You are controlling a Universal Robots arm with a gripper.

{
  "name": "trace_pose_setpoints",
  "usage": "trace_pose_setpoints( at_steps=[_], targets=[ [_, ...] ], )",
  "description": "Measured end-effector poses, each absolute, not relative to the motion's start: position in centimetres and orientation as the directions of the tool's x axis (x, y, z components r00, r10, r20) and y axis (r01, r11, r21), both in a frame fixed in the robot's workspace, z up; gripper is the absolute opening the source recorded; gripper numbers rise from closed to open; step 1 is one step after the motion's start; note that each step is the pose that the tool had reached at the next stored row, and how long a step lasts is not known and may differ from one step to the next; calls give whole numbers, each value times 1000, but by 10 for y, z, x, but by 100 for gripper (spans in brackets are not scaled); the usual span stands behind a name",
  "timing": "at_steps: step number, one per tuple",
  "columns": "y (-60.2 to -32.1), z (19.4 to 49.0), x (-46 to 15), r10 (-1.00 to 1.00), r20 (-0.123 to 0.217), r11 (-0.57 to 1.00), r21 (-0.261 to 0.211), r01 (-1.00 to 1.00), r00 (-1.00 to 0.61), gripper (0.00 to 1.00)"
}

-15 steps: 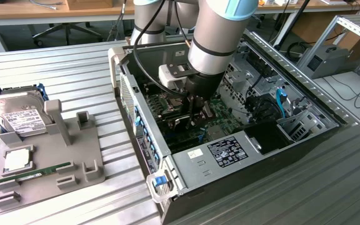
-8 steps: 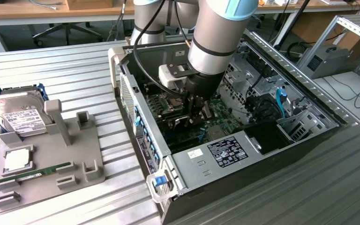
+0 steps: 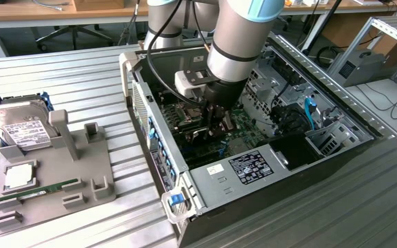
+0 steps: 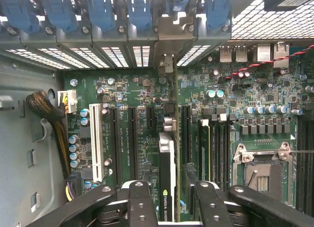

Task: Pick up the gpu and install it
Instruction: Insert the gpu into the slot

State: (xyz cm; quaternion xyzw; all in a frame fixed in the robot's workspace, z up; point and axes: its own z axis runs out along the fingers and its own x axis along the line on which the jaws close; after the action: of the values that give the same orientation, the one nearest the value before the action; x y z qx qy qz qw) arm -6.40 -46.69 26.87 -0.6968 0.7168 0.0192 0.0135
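inside the open computer case (image 3: 281, 170), the gripper (image 4: 169, 200) clamps the gpu (image 4: 167, 173) upright over the motherboard (image 4: 235, 109), between expansion slots (image 4: 125, 138) and ram slots (image 4: 216, 143).

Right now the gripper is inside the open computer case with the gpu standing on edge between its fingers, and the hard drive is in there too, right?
Not quite. The exterior view shows the hard drive on the gray holder outside the computer case. The gripper with the gpu is inside, as you said.

A ribbed metal table (image 3: 67, 77) (grey) stands before wooden desks (image 3: 33, 10) and an office chair (image 3: 74, 33).
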Motion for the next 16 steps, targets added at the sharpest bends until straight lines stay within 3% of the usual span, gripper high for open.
trace_pose_setpoints(
  at_steps=[13, 16],
  targets=[
    [-467, 269, -64, -999, -46, 28, 9, -1000, -28, 38],
    [-467, 269, -64, -999, -46, 28, 9, -1000, -28, 27]
  ],
)
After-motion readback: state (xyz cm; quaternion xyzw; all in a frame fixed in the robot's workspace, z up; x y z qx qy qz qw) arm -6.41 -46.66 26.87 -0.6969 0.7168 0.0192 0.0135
